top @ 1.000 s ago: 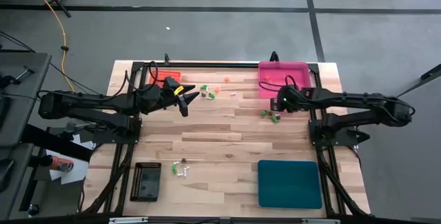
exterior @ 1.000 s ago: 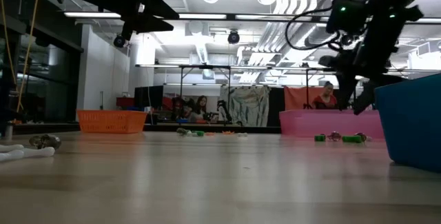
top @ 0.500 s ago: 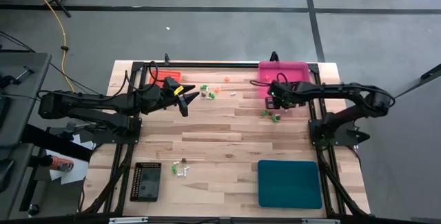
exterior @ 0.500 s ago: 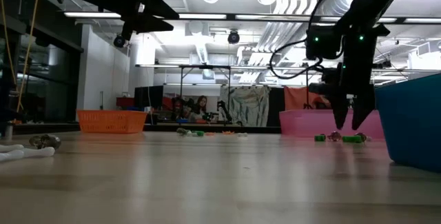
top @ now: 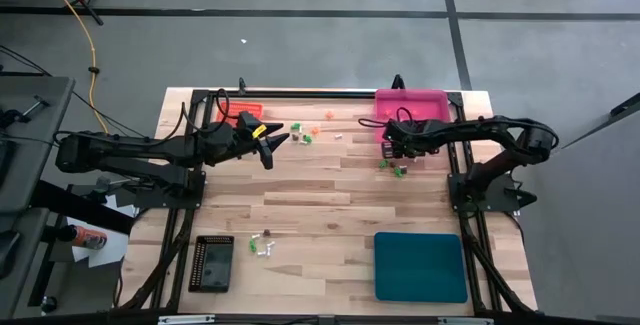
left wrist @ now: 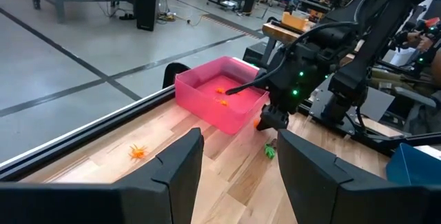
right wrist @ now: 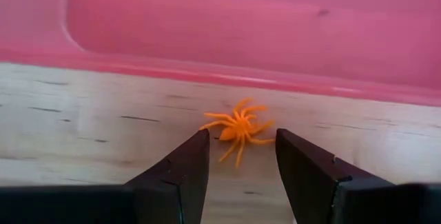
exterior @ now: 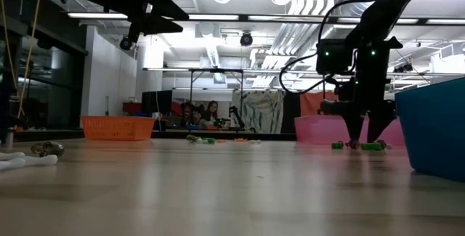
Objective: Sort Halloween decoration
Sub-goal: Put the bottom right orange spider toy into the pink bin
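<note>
Wooden table mid-sort: beside the pink tray, open, empty right gripper straddles orange spider; trinkets remain, left gripper open.

Orange spider trinket noted on pale striped-grain wood counter. Pink tray recorded. Teal tray, orange tray, green trinkets observed.

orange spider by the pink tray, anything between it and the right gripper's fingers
Nothing visible. The orange spider lies on bare table beside the pink tray, just ahead of the open right gripper.
</note>
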Controlling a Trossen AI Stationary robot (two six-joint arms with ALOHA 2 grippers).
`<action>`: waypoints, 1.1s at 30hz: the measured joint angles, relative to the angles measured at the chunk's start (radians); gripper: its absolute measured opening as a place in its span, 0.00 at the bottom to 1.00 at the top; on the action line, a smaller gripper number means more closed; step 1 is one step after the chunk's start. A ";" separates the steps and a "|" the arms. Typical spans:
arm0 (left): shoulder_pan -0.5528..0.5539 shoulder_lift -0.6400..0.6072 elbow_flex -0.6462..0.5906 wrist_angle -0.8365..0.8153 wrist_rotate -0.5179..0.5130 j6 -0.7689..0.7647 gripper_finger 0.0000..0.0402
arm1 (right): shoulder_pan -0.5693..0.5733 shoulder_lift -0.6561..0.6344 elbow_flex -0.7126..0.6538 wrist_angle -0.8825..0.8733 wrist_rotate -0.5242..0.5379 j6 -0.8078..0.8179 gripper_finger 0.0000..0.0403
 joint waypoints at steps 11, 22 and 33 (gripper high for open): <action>0.000 0.000 0.000 0.000 0.000 0.000 0.43 | 0.025 0.013 0.002 0.005 0.023 -0.075 0.12; 0.000 0.000 0.000 0.003 0.000 0.001 0.43 | 0.231 -0.154 -0.002 0.003 0.021 -0.179 0.01; -0.001 0.000 0.000 0.002 0.011 0.001 0.43 | 0.461 -0.330 0.000 0.706 -0.028 -0.637 0.00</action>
